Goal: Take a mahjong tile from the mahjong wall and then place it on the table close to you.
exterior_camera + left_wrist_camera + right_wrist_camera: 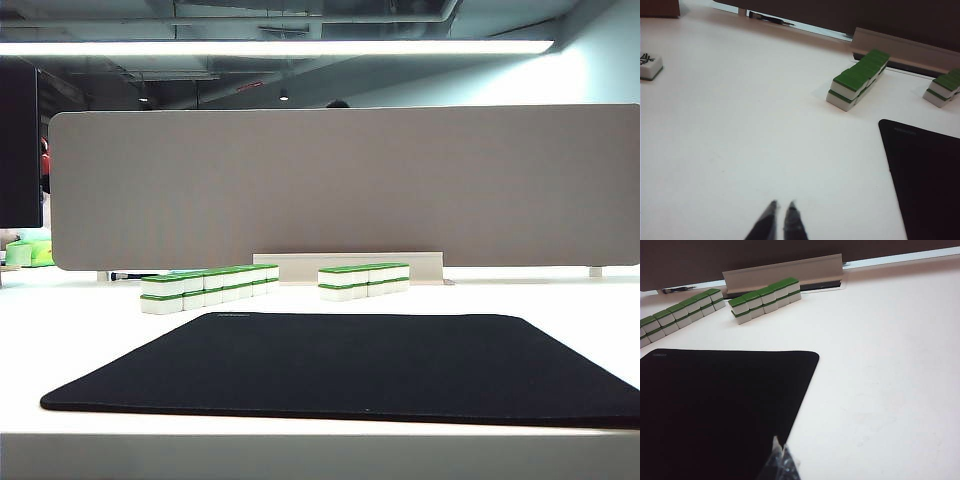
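The mahjong wall stands behind the black mat as two rows of white tiles with green tops, stacked two high: a longer left row (210, 285) and a shorter right row (365, 278). In the left wrist view the left row (858, 79) lies far ahead of my left gripper (782, 206), whose tips are shut and empty over the white table (755, 130). In the right wrist view my right gripper (780, 445) is shut and empty at the mat's edge, with both rows (765, 299) (680, 315) well beyond it. Neither gripper shows in the exterior view.
A black mat (350, 365) covers the table's middle. A single face-up tile (650, 65) lies far left on the table. A grey partition (340, 185) with a metal foot (785, 270) closes the back, and a pen (771, 19) lies by it.
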